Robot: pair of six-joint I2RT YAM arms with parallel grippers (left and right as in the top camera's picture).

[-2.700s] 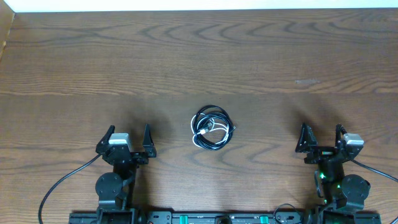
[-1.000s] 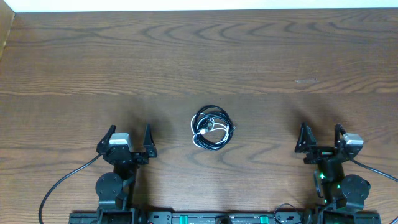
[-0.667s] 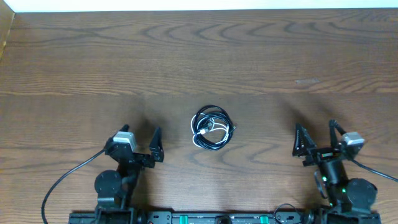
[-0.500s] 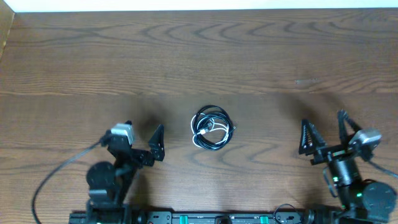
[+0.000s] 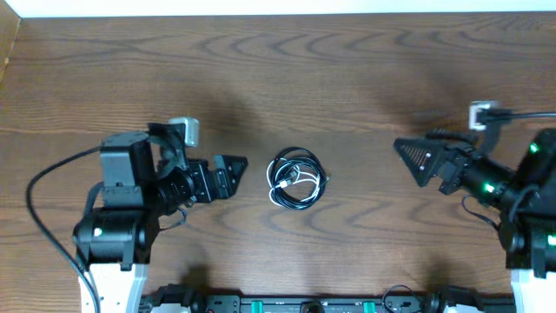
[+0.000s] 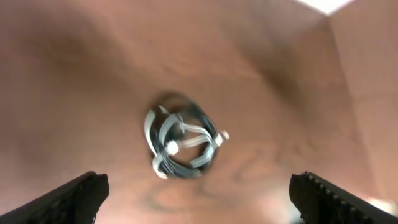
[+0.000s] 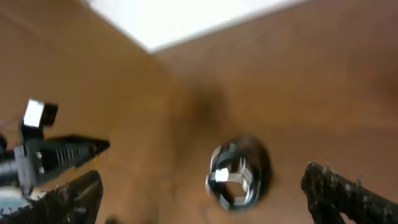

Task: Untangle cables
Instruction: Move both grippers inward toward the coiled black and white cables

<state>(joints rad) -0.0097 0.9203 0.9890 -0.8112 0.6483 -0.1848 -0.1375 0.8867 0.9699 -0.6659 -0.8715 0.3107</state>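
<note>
The dark wood-grain surface (image 5: 347, 69) carries a single small coil of thin black and white cables (image 5: 296, 179), lying flat near its middle, well apart from the far edge.

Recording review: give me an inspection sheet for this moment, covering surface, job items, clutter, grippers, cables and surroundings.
Surface: brown wood-grain table.
Job's things: coiled bundle of thin black and white cables with silvery plug tips, mid-table, wound together, untouched.
Clutter: nothing seen.
Grippers: left gripper and right gripper flank the bundle, both pointing at it, jaws open, holding nothing.
Cables: thick black arm wiring loops out from the left arm.
Surroundings: white strip beyond the table's far edge.
</note>
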